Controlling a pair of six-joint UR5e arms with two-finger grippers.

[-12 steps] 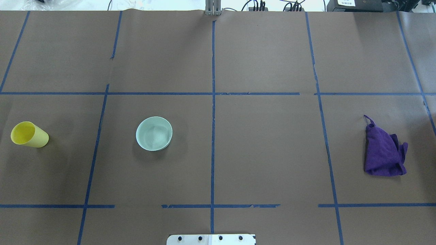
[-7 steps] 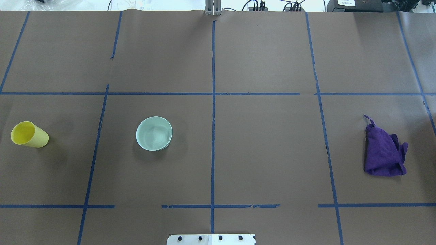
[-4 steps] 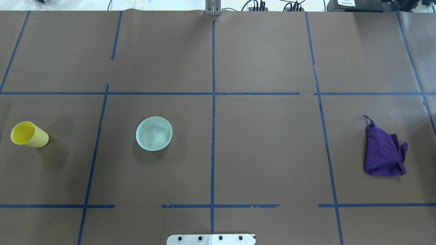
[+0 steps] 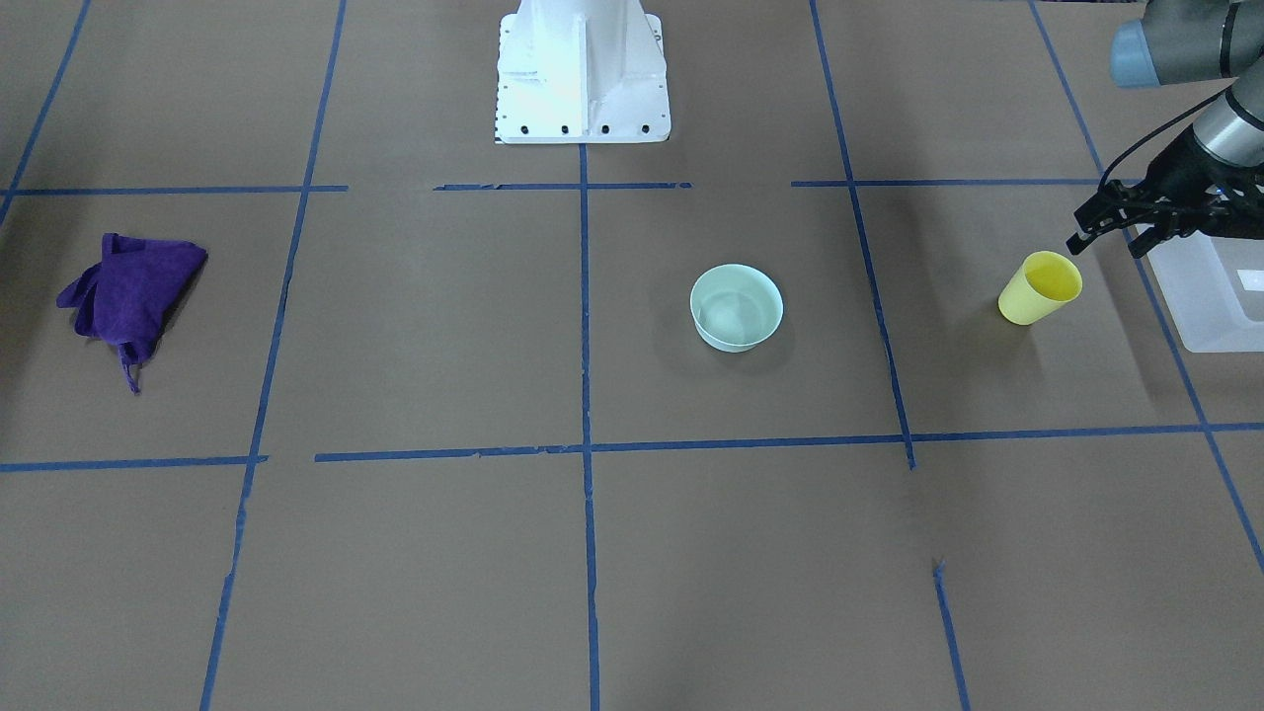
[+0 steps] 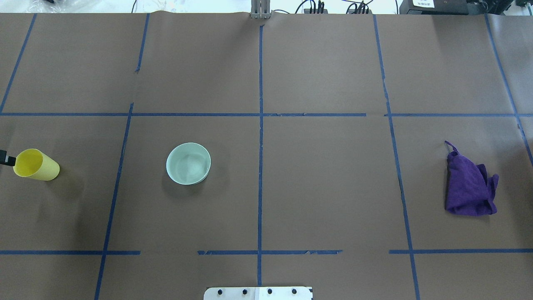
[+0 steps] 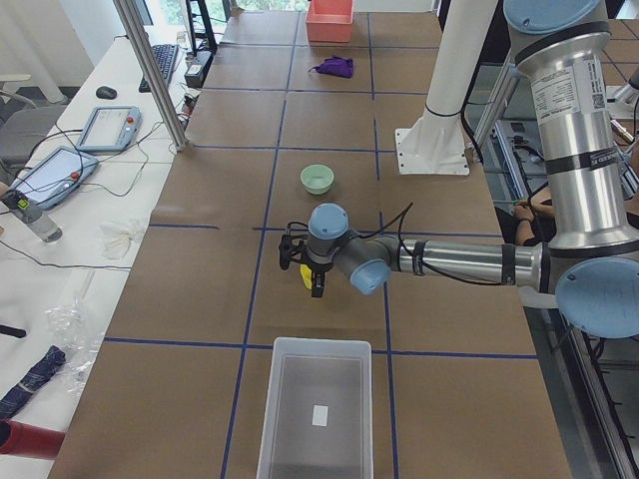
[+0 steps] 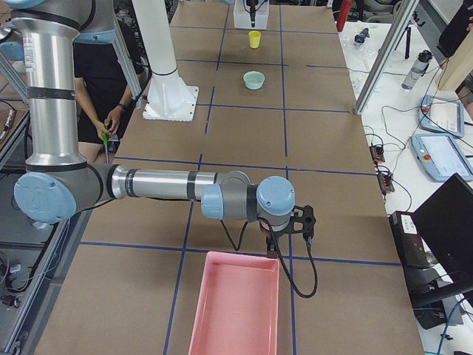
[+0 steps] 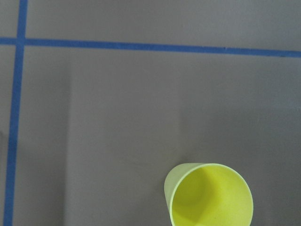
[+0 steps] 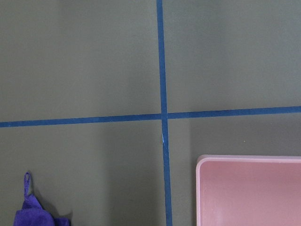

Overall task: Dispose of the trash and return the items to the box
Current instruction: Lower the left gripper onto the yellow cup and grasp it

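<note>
The yellow cup (image 4: 1039, 286) stands upright on the brown table at my left end; it also shows in the overhead view (image 5: 35, 164) and low in the left wrist view (image 8: 209, 195). My left gripper (image 4: 1104, 242) hovers open just beside and above the cup, holding nothing; one fingertip (image 5: 6, 158) shows at the overhead view's left edge. The translucent white box (image 4: 1205, 296) sits just beyond the cup at the table's end (image 6: 315, 409). My right gripper (image 7: 292, 225) hangs near a pink tray (image 7: 236, 303); it is open.
A pale green bowl (image 5: 188, 163) stands right of the cup. A crumpled purple cloth (image 5: 468, 187) lies at the right end, near the pink tray (image 9: 249, 188). The white robot base (image 4: 581, 69) stands at the table's near middle.
A black fingertip of my left gripper has come into the overhead view at the left edge, next to the cup's rim. The cup, bowl and cloth have not moved.
</note>
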